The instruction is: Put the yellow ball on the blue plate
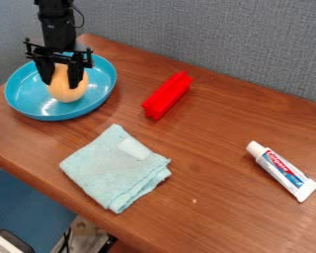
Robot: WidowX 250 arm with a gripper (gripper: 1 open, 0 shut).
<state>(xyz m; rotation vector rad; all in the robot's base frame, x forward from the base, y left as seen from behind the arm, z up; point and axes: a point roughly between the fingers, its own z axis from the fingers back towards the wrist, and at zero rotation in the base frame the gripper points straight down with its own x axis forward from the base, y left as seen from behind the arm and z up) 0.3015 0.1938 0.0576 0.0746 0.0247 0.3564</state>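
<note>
The black gripper held the yellow ball over the blue plate.
Nearby on the wooden table lay a red block and a folded light-blue cloth; a toothpaste tube rested well apart from the plate.
</note>
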